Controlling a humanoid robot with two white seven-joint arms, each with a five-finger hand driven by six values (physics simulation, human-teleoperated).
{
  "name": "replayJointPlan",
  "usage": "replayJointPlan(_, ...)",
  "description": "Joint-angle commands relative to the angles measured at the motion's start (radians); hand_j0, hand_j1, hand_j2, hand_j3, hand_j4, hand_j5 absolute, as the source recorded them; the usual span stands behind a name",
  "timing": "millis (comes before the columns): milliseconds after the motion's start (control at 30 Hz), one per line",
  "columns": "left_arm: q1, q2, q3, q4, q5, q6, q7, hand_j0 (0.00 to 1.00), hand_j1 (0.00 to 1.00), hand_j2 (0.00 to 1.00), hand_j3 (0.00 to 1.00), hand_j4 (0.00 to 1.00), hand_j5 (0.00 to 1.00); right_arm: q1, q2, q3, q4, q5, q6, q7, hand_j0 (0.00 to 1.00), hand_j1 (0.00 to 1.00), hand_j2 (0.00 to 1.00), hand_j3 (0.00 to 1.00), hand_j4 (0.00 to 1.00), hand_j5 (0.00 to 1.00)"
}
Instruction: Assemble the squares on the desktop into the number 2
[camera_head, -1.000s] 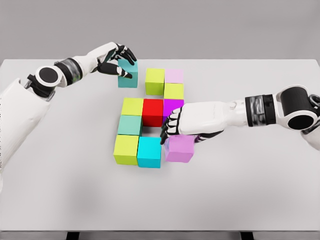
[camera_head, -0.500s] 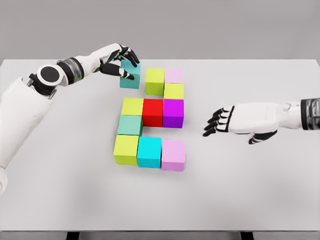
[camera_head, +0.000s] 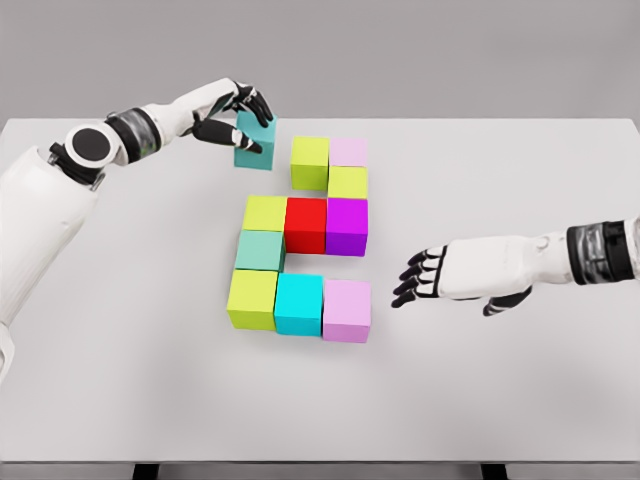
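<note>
Right robot hand (camera_head: 420, 280) now clear of cubes, fingers spread, empty, hovering over table (camera_head: 520, 380) right of pink cube (camera_head: 346, 310), which sits released, closing bottom row beside cyan cube (camera_head: 299, 303). Left robot hand (camera_head: 235, 115) grips teal cube (camera_head: 254, 145), nudged slightly left, gap remaining to lime cube (camera_head: 310, 161). Judgement: only top-left piece missing from 2.
</note>
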Motion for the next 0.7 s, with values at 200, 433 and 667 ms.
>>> replayJointPlan(200,-0.008,-0.001,-0.003,0.046,-0.018,-0.100,0.000,0.42,0.42,0.42,0.42,0.42,0.42,-0.005,0.010,0.022,0.000,-0.005,0.002,0.000,1.00,1.00,1.00,1.00,1.00,1.00)
replayJointPlan(433,-0.008,-0.010,-0.010,0.074,-0.032,-0.143,0.000,0.42,0.42,0.42,0.42,0.42,0.42,-0.008,0.011,0.031,0.000,-0.007,0.002,0.000,1.00,1.00,1.00,1.00,1.00,1.00)
replayJointPlan(667,-0.008,-0.024,-0.010,0.103,-0.038,-0.143,0.002,0.42,0.42,0.42,0.42,0.42,0.42,-0.008,0.011,0.060,0.000,-0.005,0.002,0.000,1.00,1.00,1.00,1.00,1.00,1.00)
